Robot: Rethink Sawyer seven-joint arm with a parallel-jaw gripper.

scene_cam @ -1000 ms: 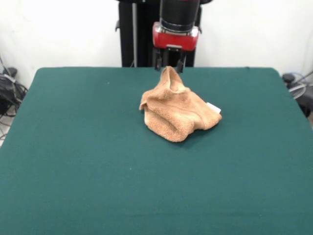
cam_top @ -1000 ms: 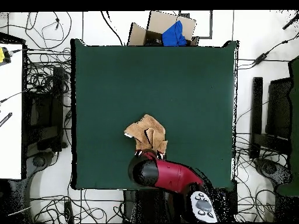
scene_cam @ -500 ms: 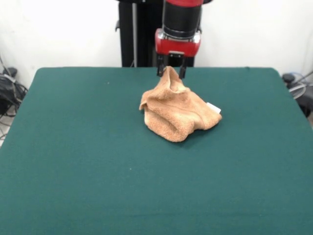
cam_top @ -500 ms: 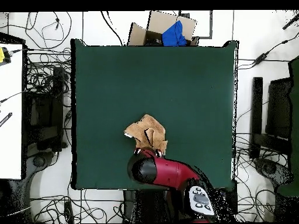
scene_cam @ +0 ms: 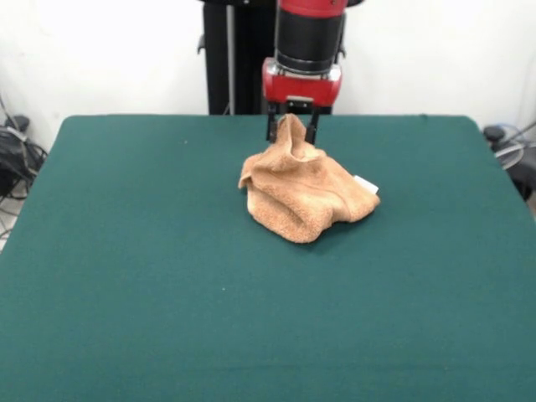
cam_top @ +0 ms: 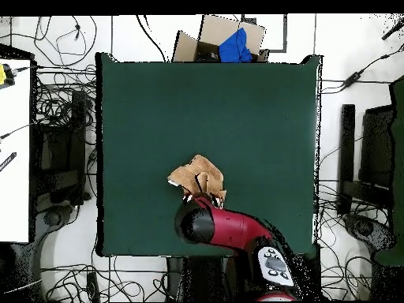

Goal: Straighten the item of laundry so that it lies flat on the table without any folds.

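The towel (scene_cam: 306,191) sits crumpled in a bunched heap on the green table (scene_cam: 126,276), a little toward the robot's side of centre, with one corner pulled up into a peak at its 12 o'clock edge in the front view and a small white tag (scene_cam: 366,184) poking out at about 3 o'clock. The gripper (scene_cam: 291,131) stands straight over that peak, its two dark fingers (scene_cam: 271,130) apart with the raised cloth between them, though whether they actually pinch it cannot be told. In the overhead view the red arm (cam_top: 229,229) reaches in from 6 o'clock and covers the towel's (cam_top: 195,174) near edge.
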